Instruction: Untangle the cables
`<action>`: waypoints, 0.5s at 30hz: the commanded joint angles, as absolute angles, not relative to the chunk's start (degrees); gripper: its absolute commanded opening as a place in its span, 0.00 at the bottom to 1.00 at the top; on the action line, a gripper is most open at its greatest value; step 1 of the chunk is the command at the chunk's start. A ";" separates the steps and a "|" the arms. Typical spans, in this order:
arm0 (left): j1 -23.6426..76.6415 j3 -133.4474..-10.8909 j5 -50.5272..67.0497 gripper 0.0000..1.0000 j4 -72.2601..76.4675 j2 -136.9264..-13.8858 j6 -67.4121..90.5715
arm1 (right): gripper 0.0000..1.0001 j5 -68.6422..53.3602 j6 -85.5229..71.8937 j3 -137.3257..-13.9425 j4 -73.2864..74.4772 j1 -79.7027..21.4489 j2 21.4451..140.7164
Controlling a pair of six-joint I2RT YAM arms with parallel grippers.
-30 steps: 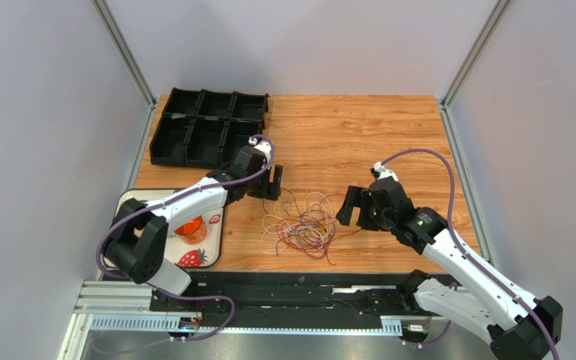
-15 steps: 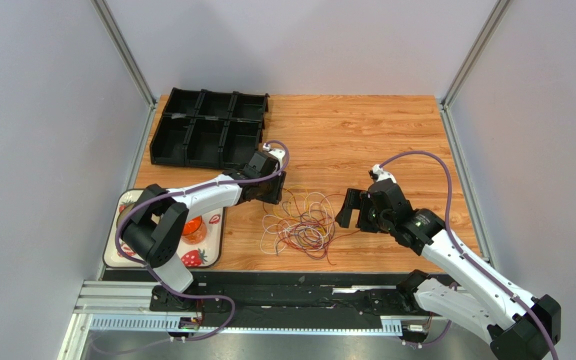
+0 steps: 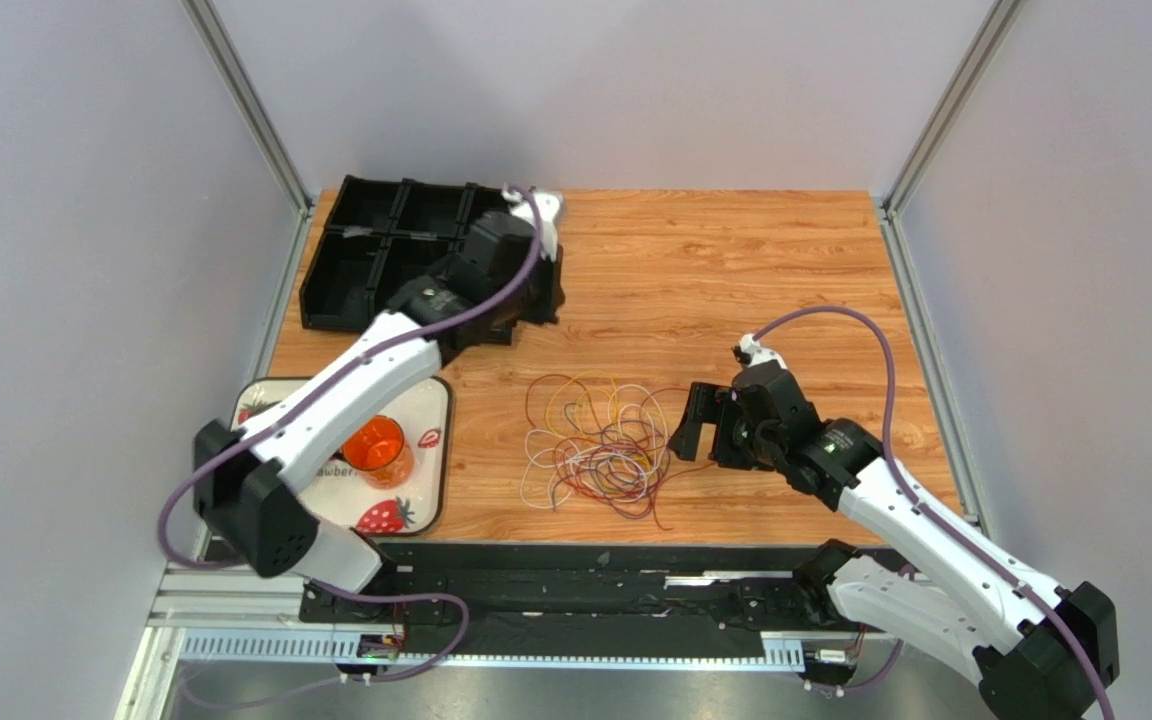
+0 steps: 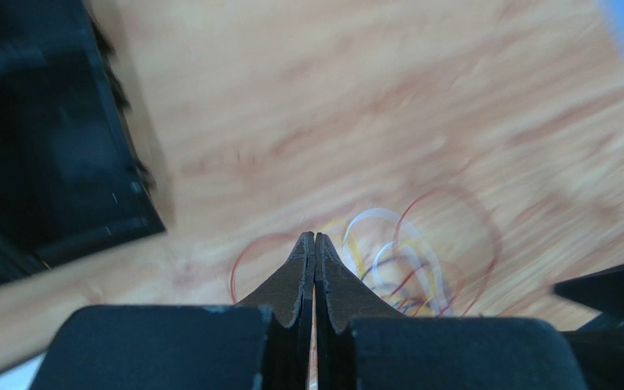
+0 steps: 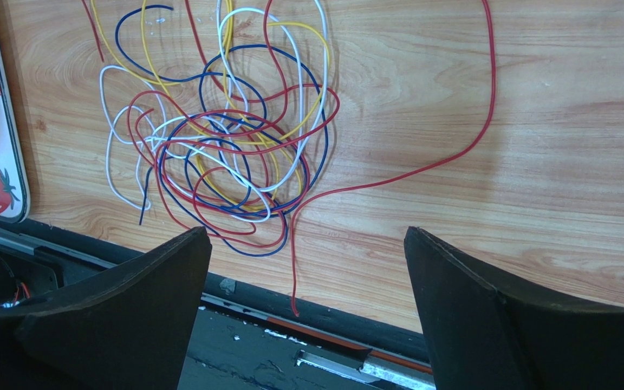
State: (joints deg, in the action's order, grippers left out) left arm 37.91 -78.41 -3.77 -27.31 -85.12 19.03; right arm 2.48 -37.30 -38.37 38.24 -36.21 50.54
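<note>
The cables (image 3: 605,450) lie in a loose tangle of red, blue, yellow and white wires on the wooden table, near its front edge. In the right wrist view the cables (image 5: 226,138) spread out ahead of my fingers, and one red strand (image 5: 294,305) runs over the table's edge. My right gripper (image 3: 695,428) hovers open at the right side of the tangle, and the right gripper (image 5: 306,231) has nothing between its fingers. My left gripper (image 3: 543,308) is lifted, behind and left of the pile, by the black organizer. The left gripper (image 4: 314,237) is shut, with no wire visible in it and blurred cables (image 4: 405,260) below.
A black compartment organizer (image 3: 387,263) stands at the back left, its corner close to my left gripper. At the front left a white strawberry-print tray (image 3: 425,510) carries an orange cup (image 3: 376,450). A dark rail (image 5: 234,341) runs along the table's near edge.
My left gripper shut at the pile's left edge, then rose and swung back toward the black organizer. The right gripper stayed open and shifted only slightly.
</note>
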 commanded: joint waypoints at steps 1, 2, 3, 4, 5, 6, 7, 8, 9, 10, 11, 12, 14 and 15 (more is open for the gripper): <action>38.23 -87.18 -5.36 0.00 -31.29 -77.08 15.40 | 0.94 1.41 -37.79 -39.55 36.38 -36.39 50.01; 38.32 -87.10 -4.93 0.12 -31.03 -77.25 14.68 | 0.94 1.41 -37.79 -39.72 36.65 -36.30 50.01; 38.23 -87.01 -4.66 0.22 -31.46 -77.78 13.98 | 0.94 1.23 -37.97 -39.90 36.82 -36.30 49.92; 38.23 -86.84 -3.44 0.32 -32.07 -79.52 13.28 | 0.93 1.14 -37.97 -39.99 37.26 -36.30 49.83; 38.32 -85.53 -2.47 0.48 -32.52 -80.58 13.18 | 0.93 1.14 -38.06 -39.90 37.53 -36.30 49.49; 38.23 -84.39 -1.59 0.53 -32.78 -81.55 13.36 | 0.94 1.14 -37.97 -39.82 37.79 -36.39 48.87; 38.23 -82.81 -0.97 0.57 -32.17 -83.04 14.14 | 0.94 1.40 -38.14 -39.47 38.49 -36.39 48.35; 38.23 -78.62 -0.44 0.61 -31.04 -83.49 14.41 | 0.94 1.49 -38.06 -39.20 38.84 -36.30 47.90; 38.32 -76.40 0.95 0.62 -27.72 -83.76 14.59 | 0.94 1.76 -38.14 -39.03 39.28 -36.39 47.03; 38.23 -74.20 1.23 0.63 -26.12 -84.02 14.85 | 0.94 1.84 -38.06 -38.76 40.24 -36.39 46.67; 38.32 -70.61 1.14 0.64 -24.62 -84.28 14.94 | 0.94 1.93 -38.06 -38.59 40.69 -36.30 46.23; 38.32 -69.18 0.97 0.64 -22.43 -84.64 14.94 | 0.94 2.11 -38.06 -38.50 41.04 -36.39 45.88; 38.32 -66.38 1.23 0.64 -20.14 -86.22 15.12 | 0.94 2.20 -37.97 -38.23 41.92 -36.39 45.00; 38.23 -65.75 1.40 0.64 -19.69 -87.44 15.29 | 0.94 2.37 -37.97 -38.06 42.10 -36.39 44.74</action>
State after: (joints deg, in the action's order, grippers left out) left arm 38.02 -69.06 -0.43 -23.46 -86.52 15.31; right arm 1.87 -37.69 -38.33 40.58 -36.21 46.54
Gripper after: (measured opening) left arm 0.644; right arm 0.939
